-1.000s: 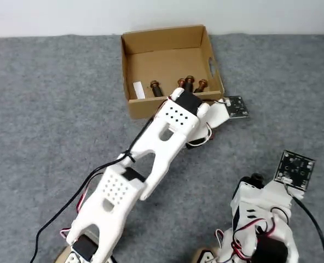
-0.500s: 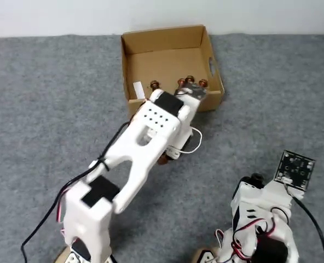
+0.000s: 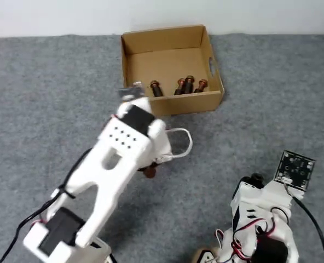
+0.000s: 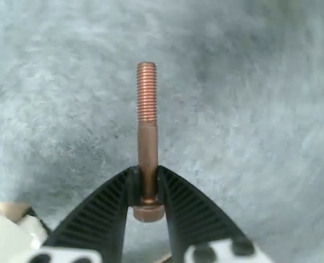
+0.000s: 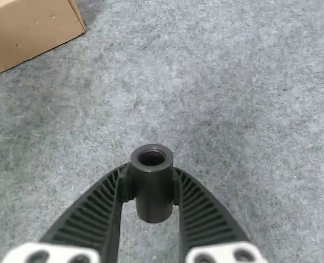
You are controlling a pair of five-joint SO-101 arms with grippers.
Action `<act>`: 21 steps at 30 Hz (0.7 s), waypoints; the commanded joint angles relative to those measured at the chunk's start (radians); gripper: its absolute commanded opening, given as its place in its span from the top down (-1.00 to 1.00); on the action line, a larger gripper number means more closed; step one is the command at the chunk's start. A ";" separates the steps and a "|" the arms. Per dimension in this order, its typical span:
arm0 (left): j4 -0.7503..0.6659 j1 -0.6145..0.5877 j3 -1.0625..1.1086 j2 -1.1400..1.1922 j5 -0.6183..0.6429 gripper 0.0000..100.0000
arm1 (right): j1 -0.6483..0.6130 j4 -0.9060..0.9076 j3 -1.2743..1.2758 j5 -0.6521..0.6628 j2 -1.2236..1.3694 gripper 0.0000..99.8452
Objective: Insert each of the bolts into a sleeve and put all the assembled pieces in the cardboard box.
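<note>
Between the ribbed fingers of the left pincer (image 4: 146, 176) sits a copper bolt (image 4: 146, 126). It is pinched just above its head, and its long axis runs straight out from the pincer, threaded tip leading, over bare grey counter (image 3: 271, 82). The right pincer (image 5: 151, 174) squeezes one dark sleeve (image 5: 151, 189), whose open bore faces up toward the wrist camera. I'd say the coming move depends on lining that tip up with that bore. For now the two arms are well apart, the left arm (image 3: 126, 137) lying nearer the cardboard box (image 3: 178, 104) and the right arm (image 3: 260, 219) back at the near corner. One bolt and one sleeve remain out, and four assembled pieces (image 3: 189, 85) lie along the box's front wall.
</note>
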 commanded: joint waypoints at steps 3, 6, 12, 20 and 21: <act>-0.015 -0.152 -0.002 -0.081 0.212 0.99 | 0.010 -0.024 0.000 0.008 0.005 0.98; -0.021 -0.226 0.005 -0.077 0.295 0.98 | 0.010 -0.024 0.000 0.008 0.005 0.98; -0.077 -0.318 0.058 -0.075 0.480 0.98 | 0.010 -0.024 0.000 0.008 0.005 0.98; -0.098 -0.324 0.081 -0.081 0.428 0.56 | 0.012 -0.024 0.000 0.008 0.005 0.98; -0.098 -0.324 0.082 -0.083 0.390 0.55 | 0.012 -0.024 0.000 0.008 0.005 0.98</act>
